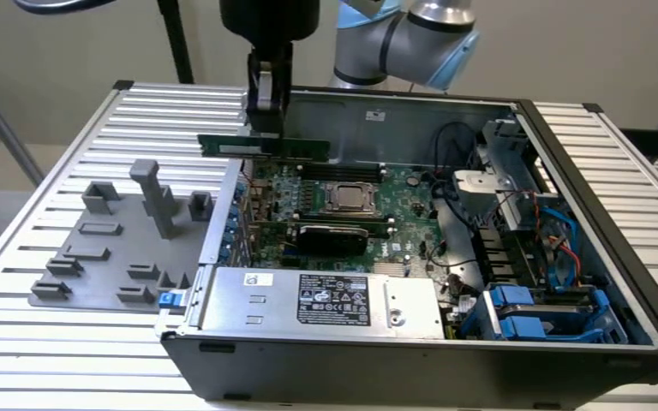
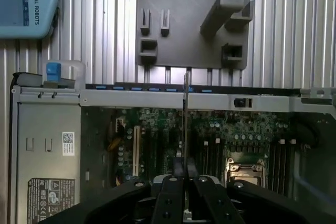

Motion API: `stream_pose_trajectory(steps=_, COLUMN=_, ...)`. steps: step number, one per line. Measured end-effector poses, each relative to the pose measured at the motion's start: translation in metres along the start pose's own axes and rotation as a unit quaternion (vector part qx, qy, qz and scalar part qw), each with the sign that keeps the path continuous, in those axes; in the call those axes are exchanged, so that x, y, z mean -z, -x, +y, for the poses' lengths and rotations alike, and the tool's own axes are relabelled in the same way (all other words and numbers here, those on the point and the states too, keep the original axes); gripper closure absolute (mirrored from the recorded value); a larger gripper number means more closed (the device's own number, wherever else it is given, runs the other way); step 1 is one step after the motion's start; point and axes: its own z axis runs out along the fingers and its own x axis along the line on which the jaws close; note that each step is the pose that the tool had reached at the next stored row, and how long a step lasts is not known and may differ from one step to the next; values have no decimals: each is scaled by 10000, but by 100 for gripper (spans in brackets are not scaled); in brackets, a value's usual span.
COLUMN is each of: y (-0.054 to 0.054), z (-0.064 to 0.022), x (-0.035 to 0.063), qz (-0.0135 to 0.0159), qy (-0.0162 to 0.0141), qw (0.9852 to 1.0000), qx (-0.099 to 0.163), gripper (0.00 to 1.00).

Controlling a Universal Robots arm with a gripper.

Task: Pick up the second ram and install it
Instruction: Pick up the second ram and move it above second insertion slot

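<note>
The open computer case [image 1: 421,368] stands on the slatted surface [image 1: 44,163] with its motherboard [image 1: 403,193] lying flat inside. The second ram [image 1: 263,145] hangs level in the air over the case's side nearest the grey holder block [image 1: 100,257], clear of the components below. The claw [image 1: 266,128] is nearly closed, pinching the stick's upper edge near its middle. With so narrow a pinch, a slow, level, edge-down carry squared to a slot looks wisest, since the thin board could tilt easily.

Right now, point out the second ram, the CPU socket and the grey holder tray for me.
second ram [image 1: 229,145]: exterior view, on the green board's end toward that view's left.
CPU socket [image 1: 346,198]: exterior view, on the middle of its metal cover.
grey holder tray [image 1: 95,278]: exterior view, on a bare patch of its base.
</note>
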Motion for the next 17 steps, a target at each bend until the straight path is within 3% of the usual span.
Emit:
stream_pose_trajectory(steps=6, y=141, z=-172, x=-29, qz=0, qy=0, qw=10000, qx=0, gripper=87)
stream_pose_trajectory(steps=17, y=495, z=-434, x=-149, qz=0, qy=0, qw=10000, qx=0, gripper=87)
